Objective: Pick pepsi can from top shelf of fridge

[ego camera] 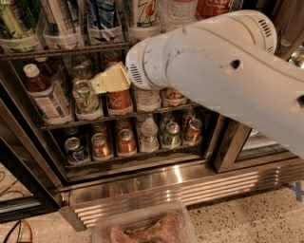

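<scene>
The pepsi can (102, 19), blue with white streaks, stands on the top shelf (57, 51) of the fridge (156, 182), in a clear tray between a pale can (61, 21) and the white-green 7up can (142, 14). A red cola can (213, 6) stands further right. My gripper (108, 79), a cream-coloured piece at the end of the big white arm (223, 71), is just below the top shelf's front bar, beneath the pepsi can, in front of the middle shelf's cans. The arm hides the right part of the shelves.
The middle shelf holds a brown bottle (45, 95), cans and a red can (118, 100). The lower shelf holds several cans and a water bottle (148, 135). A dark door post (232, 142) stands right. A clear plastic container (142, 227) lies on the floor in front.
</scene>
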`<state>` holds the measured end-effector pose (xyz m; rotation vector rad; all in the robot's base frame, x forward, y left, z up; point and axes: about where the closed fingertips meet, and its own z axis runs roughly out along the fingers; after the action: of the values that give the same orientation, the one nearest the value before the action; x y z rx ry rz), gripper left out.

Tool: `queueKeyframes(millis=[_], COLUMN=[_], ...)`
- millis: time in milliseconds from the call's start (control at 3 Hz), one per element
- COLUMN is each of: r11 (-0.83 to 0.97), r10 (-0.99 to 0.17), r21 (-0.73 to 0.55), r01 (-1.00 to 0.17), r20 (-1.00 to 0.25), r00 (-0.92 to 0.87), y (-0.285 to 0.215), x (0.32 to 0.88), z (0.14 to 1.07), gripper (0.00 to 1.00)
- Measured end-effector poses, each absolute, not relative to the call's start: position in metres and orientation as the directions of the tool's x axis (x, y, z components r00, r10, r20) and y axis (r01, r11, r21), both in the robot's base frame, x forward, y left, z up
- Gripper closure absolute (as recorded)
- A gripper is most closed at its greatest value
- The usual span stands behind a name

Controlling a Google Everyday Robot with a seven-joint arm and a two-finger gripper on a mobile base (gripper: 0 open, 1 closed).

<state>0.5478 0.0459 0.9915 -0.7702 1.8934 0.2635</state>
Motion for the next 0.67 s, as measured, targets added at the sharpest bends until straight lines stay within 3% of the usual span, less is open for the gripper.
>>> queueKeyframes(millis=[667], r11=[0.826], r10=[-0.268], r21=[-0.155], r01=[-0.542], r20=[-0.954], r00=[-0.136], y=[0.052], x=[0.572], z=[1.041], gripper=[0.02])
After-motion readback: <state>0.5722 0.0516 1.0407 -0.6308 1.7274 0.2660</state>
